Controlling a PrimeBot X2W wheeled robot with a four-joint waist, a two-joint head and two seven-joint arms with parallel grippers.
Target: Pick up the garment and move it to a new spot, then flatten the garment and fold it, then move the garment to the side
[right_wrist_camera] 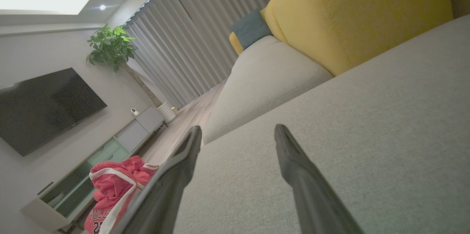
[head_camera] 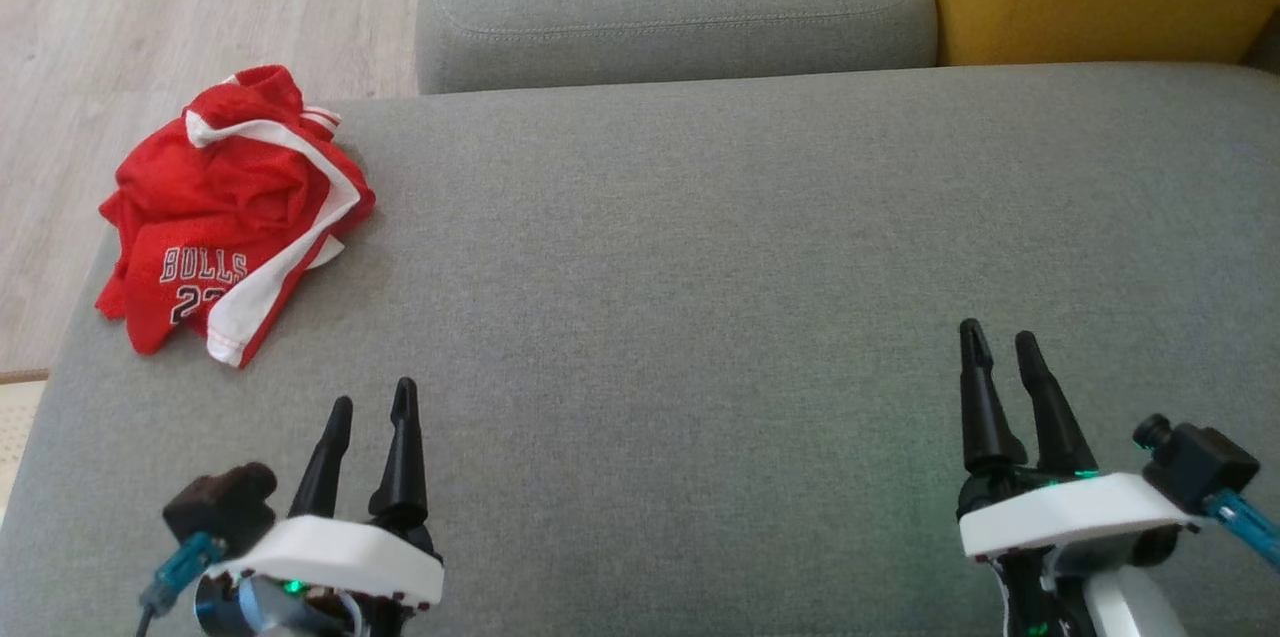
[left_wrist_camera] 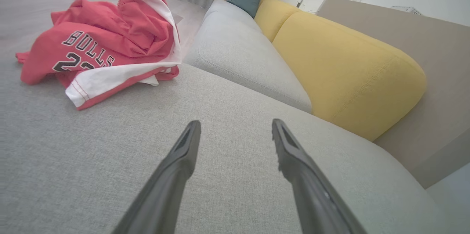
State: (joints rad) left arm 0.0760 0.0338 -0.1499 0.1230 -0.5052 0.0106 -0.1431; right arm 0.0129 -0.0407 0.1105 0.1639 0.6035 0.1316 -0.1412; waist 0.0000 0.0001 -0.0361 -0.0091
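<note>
On the grey sofa seat [head_camera: 700, 247], the crumpled red Bulls jersey [head_camera: 235, 207] sits untouched; left gripper [head_camera: 372, 407] and right gripper [head_camera: 1002, 335] both spread, empty. Everything's left to do.

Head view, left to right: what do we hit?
garment → left gripper → right gripper
</note>
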